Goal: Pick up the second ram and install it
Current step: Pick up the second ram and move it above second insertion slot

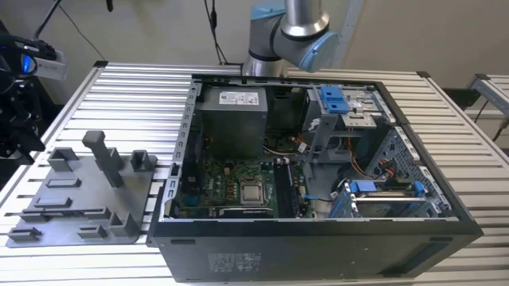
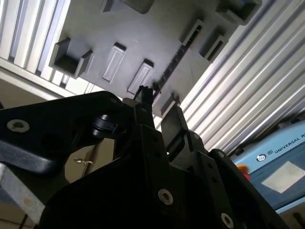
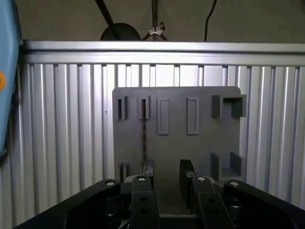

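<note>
The gripper is seen with its two black fingers set apart, a clear gap left between them and nothing clamped in it. In the second wrist view the gripper is shown from a slant, again with nothing held.

The second ram is stood on edge in a narrow slot of the grey fixture plate, so that only its thin dark upper edge is presented; chips and label cannot be made out. In the first wrist view its long axis is directed straight away from the gripper, from beside one fingertip towards a pair of small uprights near the plate's far edge. The strip is lined up with that finger rather than with the gap. The fingertip does not touch it. In the second wrist view the second ram is seen as a dark slanted strip leading away from the fingertips across the grey fixture plate.

In the exterior view the grey fixture plate is laid on the slatted metal table, on the exterior view's left of the open computer case. Inside the case the green motherboard is exposed, and the arm is seen rising behind it.
</note>
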Controlling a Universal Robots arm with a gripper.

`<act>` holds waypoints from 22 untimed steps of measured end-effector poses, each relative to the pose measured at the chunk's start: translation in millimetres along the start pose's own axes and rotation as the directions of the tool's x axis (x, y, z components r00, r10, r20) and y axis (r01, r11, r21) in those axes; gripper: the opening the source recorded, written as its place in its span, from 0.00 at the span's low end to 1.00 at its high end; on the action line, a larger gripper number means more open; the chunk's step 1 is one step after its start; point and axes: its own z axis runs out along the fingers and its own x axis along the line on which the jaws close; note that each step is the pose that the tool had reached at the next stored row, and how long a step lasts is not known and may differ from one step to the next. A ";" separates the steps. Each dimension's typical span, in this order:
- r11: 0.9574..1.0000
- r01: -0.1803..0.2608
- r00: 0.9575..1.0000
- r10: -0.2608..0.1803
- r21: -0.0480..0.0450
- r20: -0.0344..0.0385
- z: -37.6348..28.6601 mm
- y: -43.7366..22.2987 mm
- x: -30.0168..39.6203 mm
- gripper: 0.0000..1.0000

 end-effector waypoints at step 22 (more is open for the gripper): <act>0.999 -0.003 1.000 0.003 0.046 -0.007 23.2 8.5 4.4 0.36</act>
